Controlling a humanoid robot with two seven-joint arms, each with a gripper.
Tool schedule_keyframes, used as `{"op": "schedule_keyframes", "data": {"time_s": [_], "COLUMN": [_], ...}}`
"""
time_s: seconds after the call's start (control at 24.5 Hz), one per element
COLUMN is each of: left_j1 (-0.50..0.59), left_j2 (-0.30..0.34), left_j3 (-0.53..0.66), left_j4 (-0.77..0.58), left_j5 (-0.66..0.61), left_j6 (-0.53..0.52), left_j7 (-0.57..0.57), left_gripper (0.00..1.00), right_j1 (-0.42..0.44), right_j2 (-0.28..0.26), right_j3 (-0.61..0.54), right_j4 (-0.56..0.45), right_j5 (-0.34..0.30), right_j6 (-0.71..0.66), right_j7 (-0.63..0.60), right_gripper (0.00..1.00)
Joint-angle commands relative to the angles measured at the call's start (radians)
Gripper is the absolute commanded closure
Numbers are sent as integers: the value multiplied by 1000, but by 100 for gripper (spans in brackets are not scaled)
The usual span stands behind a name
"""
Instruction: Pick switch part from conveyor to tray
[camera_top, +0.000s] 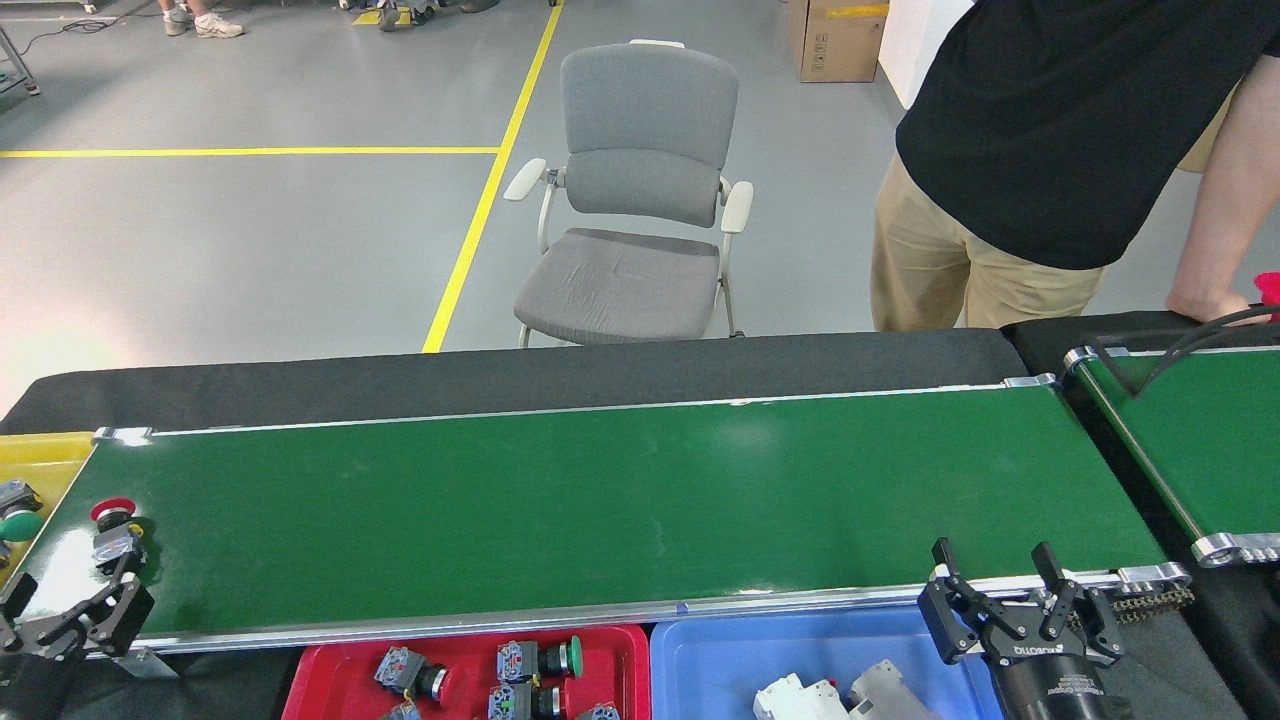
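A switch part with a red mushroom button and grey body lies at the far left end of the conveyor, close to its end roller. My left gripper rises at the bottom left corner, open, just below and in front of that part and apart from it. My right gripper stands open at the conveyor's near right rail, with nothing between its fingers. A red tray below the near rail holds several switch parts.
A blue tray with white parts sits beside the red one. A yellow bin with a green-button part is past the left end. A second green belt lies at right. A person leans there; a grey chair stands behind.
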Motion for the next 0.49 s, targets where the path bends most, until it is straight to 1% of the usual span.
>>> {"op": "schedule_keyframes", "data": {"time_s": [0.0, 0.16, 0.29, 0.33, 0.37, 0.45], "left_j1": [-45, -159, -258, -288, -304, -347], "left_j2": [23, 56, 76, 90, 95, 95], "left_j3": [-7, -20, -111, -158, -192, -255], "left_j4": [45, 223, 359, 427, 473, 575], "left_j5": [-1, -2, -2, -1, -1, 4], "left_j6": [24, 46, 113, 162, 190, 230], "left_j7": [11, 22, 95, 137, 168, 252], "left_gripper": [0, 0, 3, 9, 15, 37], "right_j1": [-8, -6, -14, -18, -20, -21], "right_j2": [4, -1, -4, -5, -4, -5], "right_j3": [-2, 0, 3, 3, 4, 33], "right_j4": [-15, -15, -15, -15, -15, -15], "right_j5": [-3, -3, -3, -3, -3, -3], "right_j6": [-6, -9, -9, -9, -10, -13], "right_j7": [-11, -11, -9, -9, -9, -8], "right_gripper": [2, 2, 2, 2, 2, 2]}}
